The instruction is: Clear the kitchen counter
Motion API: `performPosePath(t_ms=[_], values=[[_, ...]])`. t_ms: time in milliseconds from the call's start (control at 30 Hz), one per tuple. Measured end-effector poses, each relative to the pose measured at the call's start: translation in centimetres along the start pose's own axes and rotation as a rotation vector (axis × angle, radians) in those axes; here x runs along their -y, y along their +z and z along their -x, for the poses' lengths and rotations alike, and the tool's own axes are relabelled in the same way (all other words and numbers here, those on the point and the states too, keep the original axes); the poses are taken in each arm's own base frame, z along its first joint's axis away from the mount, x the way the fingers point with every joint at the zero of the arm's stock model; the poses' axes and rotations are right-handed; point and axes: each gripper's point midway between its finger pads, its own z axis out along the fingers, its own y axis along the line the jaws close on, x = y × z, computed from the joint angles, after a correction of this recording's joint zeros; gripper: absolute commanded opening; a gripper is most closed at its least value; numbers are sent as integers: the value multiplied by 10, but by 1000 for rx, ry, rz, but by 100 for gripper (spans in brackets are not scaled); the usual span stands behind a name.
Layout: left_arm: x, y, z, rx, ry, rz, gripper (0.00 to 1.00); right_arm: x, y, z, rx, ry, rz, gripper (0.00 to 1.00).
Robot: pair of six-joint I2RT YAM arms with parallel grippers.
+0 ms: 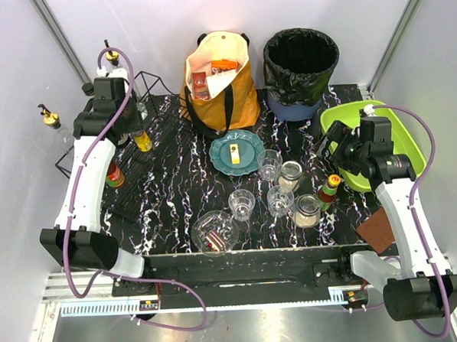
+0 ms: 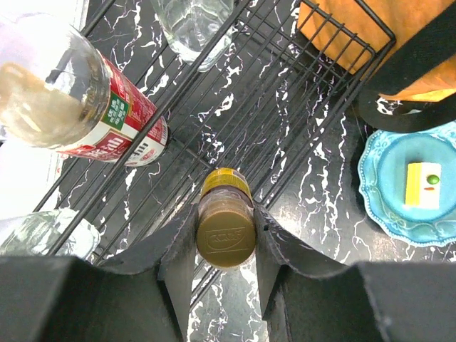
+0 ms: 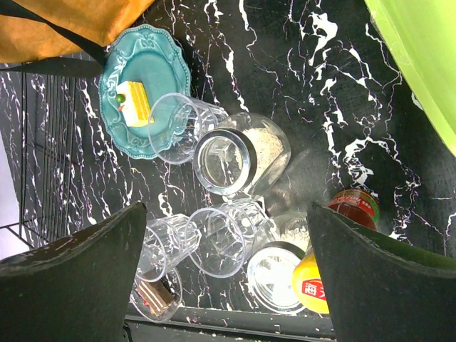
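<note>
The black marble-veined kitchen counter carries a teal plate with a yellow cake slice, three clear glasses, two lidded jars, a red sauce bottle with a yellow cap and a glass bowl. My left gripper is shut on a gold-capped, yellow-labelled bottle and holds it upright over the black wire rack. My right gripper is open and empty, hovering above the glasses and jars.
An orange tote bag and a black bin stand at the back. A lime-green tray sits at the right. A red-labelled bottle stands in the rack. A brown board lies at the near right corner.
</note>
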Motion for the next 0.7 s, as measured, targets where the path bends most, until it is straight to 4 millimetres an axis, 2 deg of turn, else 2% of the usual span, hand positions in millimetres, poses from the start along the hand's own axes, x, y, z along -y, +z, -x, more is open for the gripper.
performPosePath(t_ms=[167, 233, 400, 500, 700], values=[[-8, 17, -6, -41, -12, 21, 8, 1, 3, -1, -9, 2, -5, 99], [-11, 21, -3, -33, -25, 26, 13, 2, 4, -1, -12, 2, -8, 99], [-15, 23, -2, -32, -38, 28, 41, 2, 4, -1, -13, 3, -8, 99], [-16, 24, -2, -33, -40, 28, 64, 2, 4, -1, -14, 3, -8, 99], [-18, 27, -3, -39, -44, 31, 95, 2, 6, -2, -18, 4, -10, 99]])
